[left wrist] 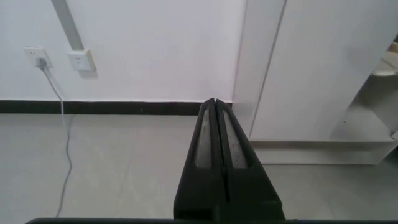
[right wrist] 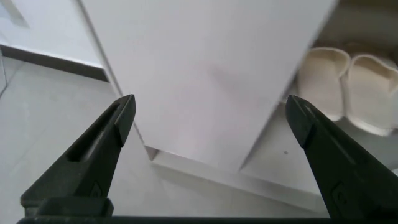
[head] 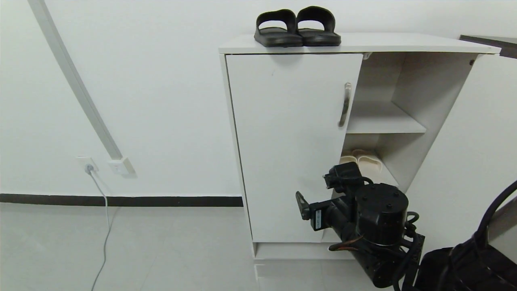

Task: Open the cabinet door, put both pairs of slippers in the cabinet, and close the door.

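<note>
The white cabinet has its left door closed and its right door swung open. A black pair of slippers stands on the cabinet top. A cream pair of slippers lies on the lower shelf inside, also seen as cream slippers past the door edge. My right gripper hangs low in front of the closed door, open and holding nothing; its fingers are spread wide. My left gripper is shut with nothing in it, above the floor left of the cabinet.
A metal handle runs down the closed door's right edge. An upper shelf inside is bare. On the wall to the left are a socket with a plugged cable and a slanted conduit. Grey floor lies open on the left.
</note>
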